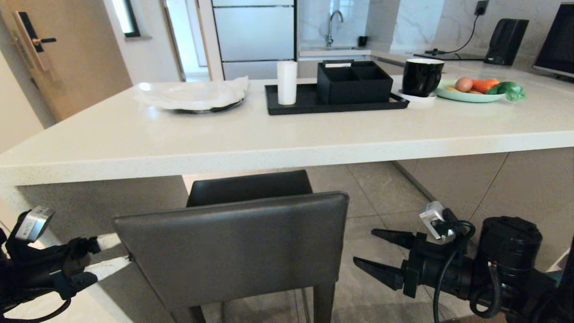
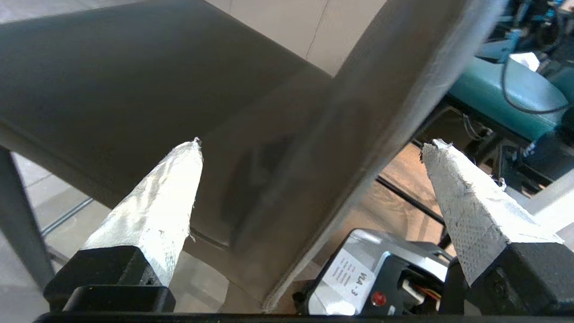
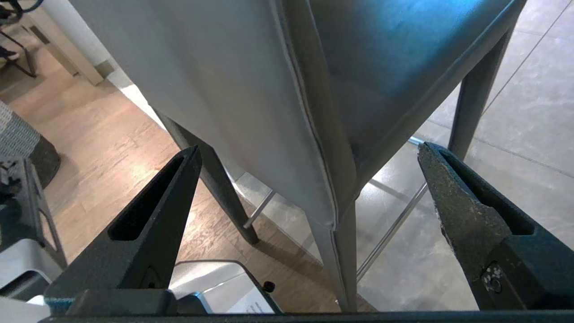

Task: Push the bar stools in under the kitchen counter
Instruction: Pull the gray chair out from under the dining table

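The grey bar stool (image 1: 233, 242) stands at lower centre of the head view, its seat partly beneath the worktop (image 1: 287, 148) edge, not fully tucked in. My left hand (image 1: 112, 255), spread wide and grasping nothing, sits at the backrest's left edge; my right hand (image 1: 381, 253), equally spread and empty, waits just off its right edge, so both can brace the back and push evenly

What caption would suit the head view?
Both open grippers, left and right, flank the grey stool's backrest before the white counter.
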Controlling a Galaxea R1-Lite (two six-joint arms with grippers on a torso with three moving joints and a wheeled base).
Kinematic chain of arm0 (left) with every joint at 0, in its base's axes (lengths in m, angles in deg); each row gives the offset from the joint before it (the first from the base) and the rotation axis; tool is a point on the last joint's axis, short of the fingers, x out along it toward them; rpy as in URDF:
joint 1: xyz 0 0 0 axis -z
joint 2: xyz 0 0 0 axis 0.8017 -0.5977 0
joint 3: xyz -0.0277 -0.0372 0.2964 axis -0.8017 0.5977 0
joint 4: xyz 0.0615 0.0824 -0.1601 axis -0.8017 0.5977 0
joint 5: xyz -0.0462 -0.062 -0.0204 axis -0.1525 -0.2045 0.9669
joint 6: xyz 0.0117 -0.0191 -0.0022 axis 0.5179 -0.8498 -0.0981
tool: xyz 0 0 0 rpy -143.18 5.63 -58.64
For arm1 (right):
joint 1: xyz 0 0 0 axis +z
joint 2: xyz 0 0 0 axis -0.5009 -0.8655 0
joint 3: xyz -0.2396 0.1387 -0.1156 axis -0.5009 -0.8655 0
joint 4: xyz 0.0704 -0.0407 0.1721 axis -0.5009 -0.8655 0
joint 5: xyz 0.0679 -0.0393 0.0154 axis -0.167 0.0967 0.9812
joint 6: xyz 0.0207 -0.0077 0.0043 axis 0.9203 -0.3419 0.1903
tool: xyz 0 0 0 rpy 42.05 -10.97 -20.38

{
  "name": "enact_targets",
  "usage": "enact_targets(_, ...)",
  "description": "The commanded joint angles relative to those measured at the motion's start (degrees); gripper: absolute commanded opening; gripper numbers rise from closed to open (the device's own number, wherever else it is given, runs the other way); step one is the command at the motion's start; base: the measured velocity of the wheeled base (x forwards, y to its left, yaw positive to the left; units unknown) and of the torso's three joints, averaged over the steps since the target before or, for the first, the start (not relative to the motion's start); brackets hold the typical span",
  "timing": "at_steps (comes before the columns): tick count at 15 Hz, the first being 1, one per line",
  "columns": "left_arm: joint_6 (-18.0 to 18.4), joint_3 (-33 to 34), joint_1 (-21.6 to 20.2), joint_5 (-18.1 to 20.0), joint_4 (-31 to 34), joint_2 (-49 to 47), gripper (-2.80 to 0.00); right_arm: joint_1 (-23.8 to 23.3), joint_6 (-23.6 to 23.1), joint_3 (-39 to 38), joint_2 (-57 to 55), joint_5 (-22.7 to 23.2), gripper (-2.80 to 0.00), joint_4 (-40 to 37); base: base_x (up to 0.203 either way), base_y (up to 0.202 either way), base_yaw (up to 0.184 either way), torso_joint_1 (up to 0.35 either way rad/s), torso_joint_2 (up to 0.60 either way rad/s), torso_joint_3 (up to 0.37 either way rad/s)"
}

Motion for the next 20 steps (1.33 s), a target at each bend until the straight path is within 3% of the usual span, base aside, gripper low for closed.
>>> enact_targets(1,0.2,-0.4,1.2,0.5,-0.5,-1.4,0.0,0.2,0.0,1.2,-2.8,0.7,0.0,0.5,0.0,0.0,0.0,0.0,0.0,0.0)
enact_targets(8,0.3,0.0,5.1,0.5,-0.5,-1.0,0.0,1.8,0.5,6.2,-3.7,9.5,0.0,0.5,0.0,0.0,0.0,0.0,0.0,0.0)
enact_targets(14,4.0,0.5,4.9,0.5,-0.5,-1.3,0.0,3.3,1.6,14.2,-9.6,9.8,0.0,0.5,0.0,0.0,0.0,0.0,0.0,0.0)
enact_targets(20,5.4,1.0,5.3,0.5,-0.5,-1.6,0.0,5.1,3.5,17.2,-11.4,9.7,0.0,0.5,0.0,0.0,0.0,0.0,0.0,0.0)
